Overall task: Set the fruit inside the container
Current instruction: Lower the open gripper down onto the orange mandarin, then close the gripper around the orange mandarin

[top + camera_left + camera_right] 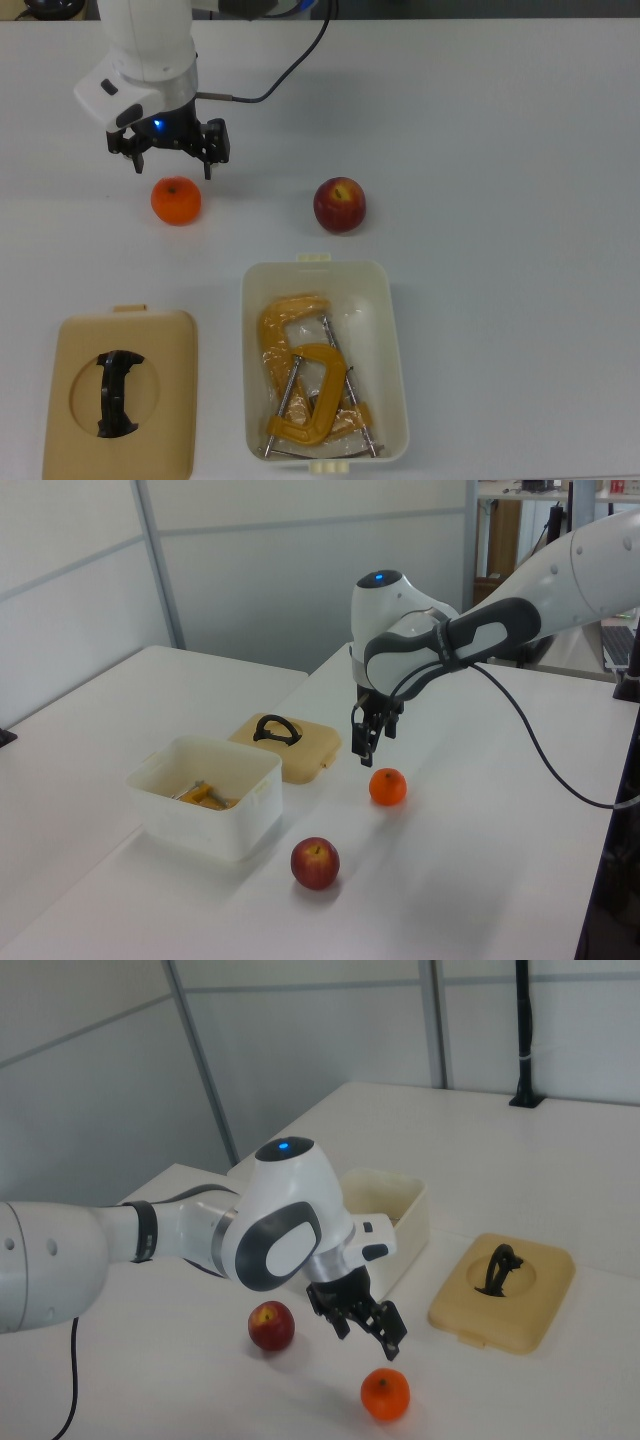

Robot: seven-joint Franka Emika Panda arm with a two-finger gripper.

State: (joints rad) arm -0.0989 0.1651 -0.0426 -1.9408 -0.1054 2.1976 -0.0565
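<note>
Hovering: end effector [171, 165] sits above the bench [500, 150], fingers spread and pointing down, holding nothing — looks lined up for a top grasp.
orange [176, 200]: just below the end effector, not touched; likely first pick.
apple [340, 205]: on the bench, well off to the top view's right of the end effector.
container [395, 340]: beyond both fruit from the end effector, open-topped, already holding yellow clamps [305, 375], so free room is tight.
lid [120, 395]: set aside, leaving the drop clear.

We see a tan lid [122, 392] with a black handle [117, 393] lying flat on the white table [500, 150], and yellow-orange screw clamps [305, 385] piled together.
</note>
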